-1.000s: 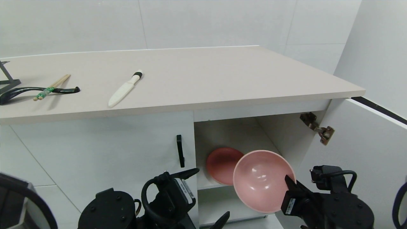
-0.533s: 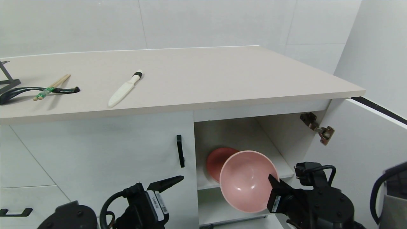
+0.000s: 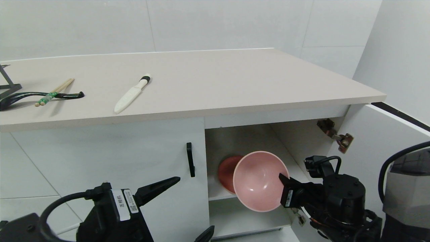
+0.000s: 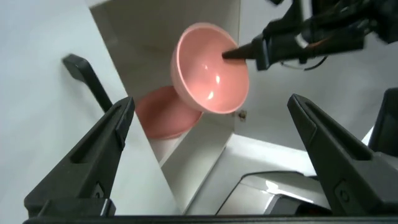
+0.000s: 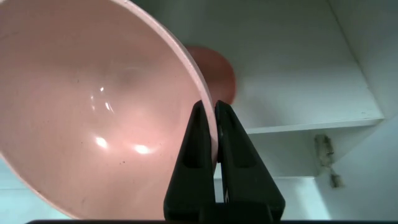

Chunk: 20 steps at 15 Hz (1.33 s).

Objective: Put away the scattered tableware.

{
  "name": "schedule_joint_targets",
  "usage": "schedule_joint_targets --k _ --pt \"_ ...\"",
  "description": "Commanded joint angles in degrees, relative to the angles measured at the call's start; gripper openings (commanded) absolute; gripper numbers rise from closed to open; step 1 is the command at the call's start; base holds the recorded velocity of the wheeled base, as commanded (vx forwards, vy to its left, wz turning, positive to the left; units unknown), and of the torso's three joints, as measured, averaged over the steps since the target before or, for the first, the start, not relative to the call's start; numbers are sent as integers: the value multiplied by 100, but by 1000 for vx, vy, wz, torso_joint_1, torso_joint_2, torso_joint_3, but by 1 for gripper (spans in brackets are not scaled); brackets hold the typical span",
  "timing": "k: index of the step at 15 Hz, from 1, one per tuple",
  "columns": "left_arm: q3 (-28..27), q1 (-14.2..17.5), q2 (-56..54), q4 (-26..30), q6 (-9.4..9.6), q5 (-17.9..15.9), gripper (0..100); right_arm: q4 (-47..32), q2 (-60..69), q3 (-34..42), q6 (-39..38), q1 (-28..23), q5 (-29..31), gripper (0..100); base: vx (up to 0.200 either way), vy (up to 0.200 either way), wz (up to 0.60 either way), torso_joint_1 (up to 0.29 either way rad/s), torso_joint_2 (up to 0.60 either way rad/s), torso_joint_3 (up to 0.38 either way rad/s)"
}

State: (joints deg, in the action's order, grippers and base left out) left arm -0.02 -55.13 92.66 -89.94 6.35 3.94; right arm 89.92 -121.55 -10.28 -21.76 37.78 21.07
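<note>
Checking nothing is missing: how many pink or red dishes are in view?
2. A pink bowl is held by its rim in the right gripper; a darker red dish sits on the cabinet shelf behind it. More may hide behind the closed door.

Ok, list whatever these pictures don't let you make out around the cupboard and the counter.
1. Red plate: head view, its right part sits behind the pink bowl held by the right tool.
2. Lower compartment: head view, partly covered by the bowl and the right arm.
3. Black utensil on the counter: head view, its far end runs off the left edge.
</note>
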Motion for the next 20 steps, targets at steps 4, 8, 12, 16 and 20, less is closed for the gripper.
schedule_joint_targets --k 4,8,12,16,20 --pt "2 -68 -266 -6 -117 19 100 8 -554 -484 260 -394 -665 0 0 0 0 0 0 0" --pt "2 -68 -275 -6 -222 19 100 8 -826 -783 383 -438 -850 0 0 0 0 0 0 0" --pt "2 -51 -503 -6 -222 37 100 8 -1213 -1196 717 -658 -1052 0 0 0 0 0 0 0" --pt "2 2 -530 478 -240 239 100 8 -1433 -1574 735 -710 -1131 0 0 0 0 0 0 0" --pt "2 28 -591 557 -248 248 100 8 -1591 -1802 735 -807 -1140 0 0 0 0 0 0 0"
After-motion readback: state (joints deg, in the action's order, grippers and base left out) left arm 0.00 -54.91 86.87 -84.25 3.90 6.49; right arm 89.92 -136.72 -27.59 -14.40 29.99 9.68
